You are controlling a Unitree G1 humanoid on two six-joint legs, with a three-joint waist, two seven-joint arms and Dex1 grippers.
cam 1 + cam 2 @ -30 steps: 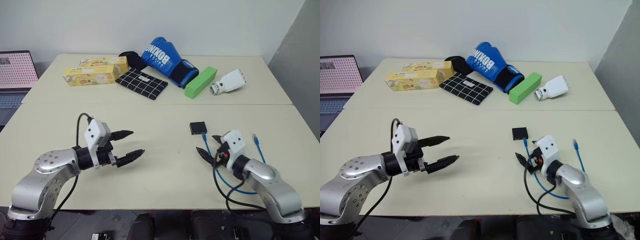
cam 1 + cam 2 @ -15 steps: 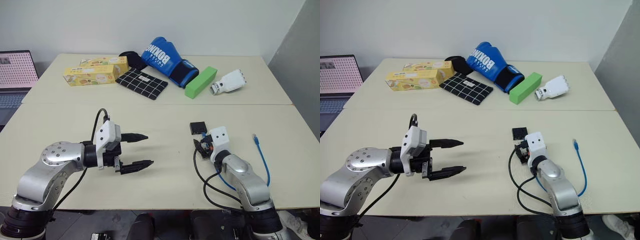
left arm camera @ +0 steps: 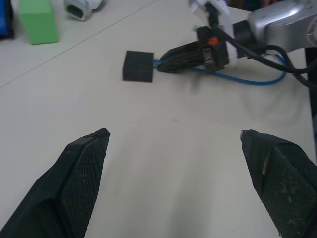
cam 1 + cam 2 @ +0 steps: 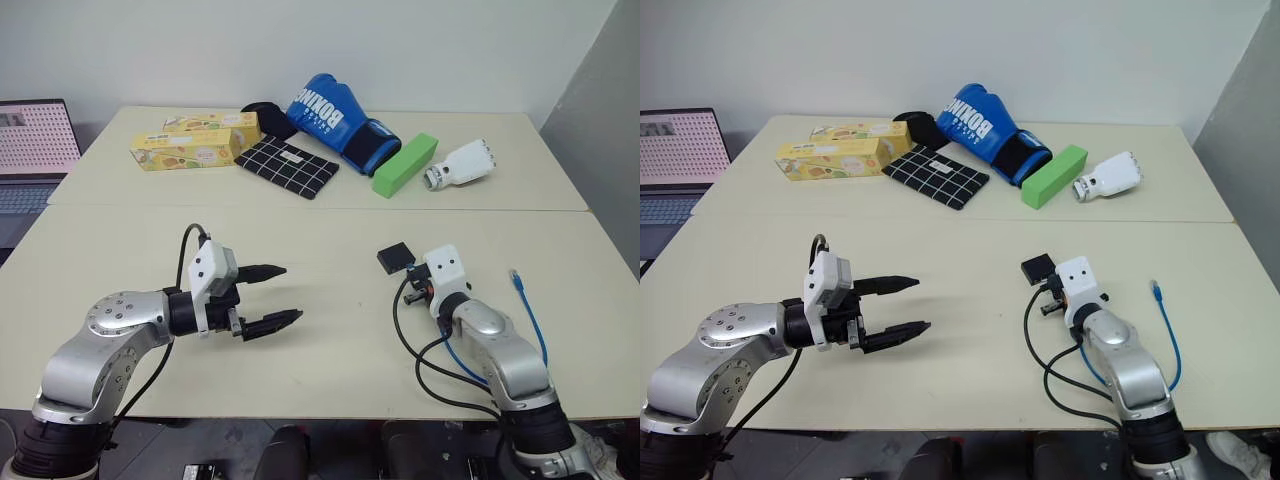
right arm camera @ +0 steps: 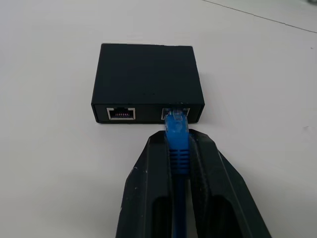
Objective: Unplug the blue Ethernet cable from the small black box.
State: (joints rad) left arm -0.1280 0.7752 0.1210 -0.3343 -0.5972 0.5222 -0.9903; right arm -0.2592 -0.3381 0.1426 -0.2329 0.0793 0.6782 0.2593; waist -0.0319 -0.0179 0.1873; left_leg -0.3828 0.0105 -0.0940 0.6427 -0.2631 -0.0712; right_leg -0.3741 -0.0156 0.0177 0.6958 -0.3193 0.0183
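The small black box [image 5: 147,82] lies flat on the cream table [image 4: 330,250], right of the middle. It shows two ports on the side facing my right gripper. The blue Ethernet cable [image 5: 177,130] is plugged into the port on the right. My right gripper [image 5: 177,143] is shut on the cable just behind the plug, close to the box [image 4: 395,257]. The rest of the cable [image 4: 535,325] loops back over the table to a loose plug [image 4: 516,275]. My left gripper [image 4: 290,292] hovers open and holds nothing, well to the left of the box [image 3: 138,66].
At the back of the table lie two yellow cartons [image 4: 190,148], a black white-checked cloth [image 4: 284,167], a blue boxing glove [image 4: 330,112], a green block [image 4: 403,164] and a white gadget [image 4: 458,165]. A laptop [image 4: 35,140] stands off the table's left.
My right gripper has moved forward to the box and shut on the blue cable behind its plug. My left gripper stays open, roughly where it was.
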